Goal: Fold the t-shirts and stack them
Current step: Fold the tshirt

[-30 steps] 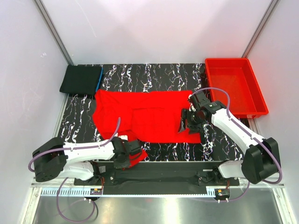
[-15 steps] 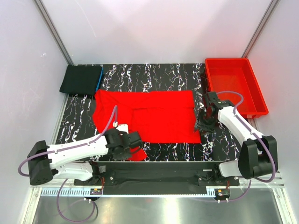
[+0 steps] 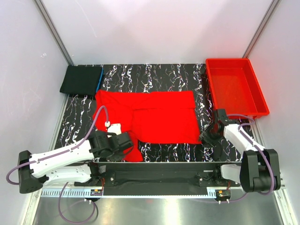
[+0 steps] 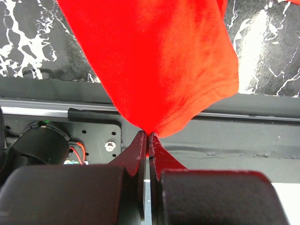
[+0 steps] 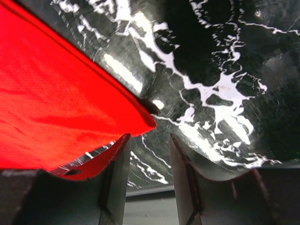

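Note:
A bright red t-shirt (image 3: 154, 117) lies spread on the black marbled table (image 3: 154, 75). My left gripper (image 3: 127, 144) is shut on the shirt's near left corner, and the left wrist view shows the red cloth (image 4: 159, 61) pinched at the tips of my left gripper (image 4: 149, 134) and hanging from them. My right gripper (image 3: 206, 137) is open just off the shirt's near right corner. In the right wrist view that corner (image 5: 143, 123) lies just ahead of the gap of my right gripper (image 5: 149, 139), touching neither finger. A folded black t-shirt (image 3: 82, 79) with a blue edge rests at the back left.
A rigid red plastic bin (image 3: 236, 86) stands at the back right, close behind the right arm. The dark base rail (image 3: 164, 176) runs along the table's near edge, just below the held corner. White walls close in both sides.
My left gripper has shut on the shirt's near left corner and drawn it slightly up and left. My right gripper left the shirt's right side, now lying flat, moved to the near right corner and narrowed.

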Robot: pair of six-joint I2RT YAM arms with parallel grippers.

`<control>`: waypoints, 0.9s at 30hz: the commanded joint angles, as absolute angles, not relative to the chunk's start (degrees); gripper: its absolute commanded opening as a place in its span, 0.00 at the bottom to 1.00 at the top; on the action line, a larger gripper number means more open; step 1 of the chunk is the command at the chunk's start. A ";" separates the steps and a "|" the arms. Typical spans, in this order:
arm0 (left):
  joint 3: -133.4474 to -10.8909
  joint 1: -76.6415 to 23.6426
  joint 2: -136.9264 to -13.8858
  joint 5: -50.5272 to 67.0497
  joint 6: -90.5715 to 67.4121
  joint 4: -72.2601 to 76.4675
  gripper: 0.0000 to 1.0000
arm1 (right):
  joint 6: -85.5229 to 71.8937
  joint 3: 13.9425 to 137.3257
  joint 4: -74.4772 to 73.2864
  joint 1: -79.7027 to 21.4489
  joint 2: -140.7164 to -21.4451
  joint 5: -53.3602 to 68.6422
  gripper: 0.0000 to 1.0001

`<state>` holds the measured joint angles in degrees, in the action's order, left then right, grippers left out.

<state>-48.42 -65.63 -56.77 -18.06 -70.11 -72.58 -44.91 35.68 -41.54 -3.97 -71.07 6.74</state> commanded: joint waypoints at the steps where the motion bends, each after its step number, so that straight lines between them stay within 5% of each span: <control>1: -48.34 -65.92 -54.41 -19.60 -70.14 -74.09 0.00 | -50.44 32.71 -34.99 -3.08 -68.73 6.50 0.46; 9: -49.30 -65.83 -52.91 -19.77 -68.47 -74.79 0.00 | -50.45 29.79 -29.44 -2.46 -71.71 5.98 0.41; 13: -50.45 -65.92 -51.16 -20.56 -68.20 -75.59 0.00 | -50.01 30.49 -31.71 -2.46 -71.90 5.71 0.08; 16: -53.34 -65.92 -50.63 -22.32 -68.12 -76.90 0.00 | -48.96 32.95 -35.14 -2.46 -70.76 4.93 0.01; 27: -72.85 -55.93 -63.09 -29.45 -52.77 -75.15 0.00 | -41.76 45.25 -45.44 -2.46 -78.04 6.85 0.00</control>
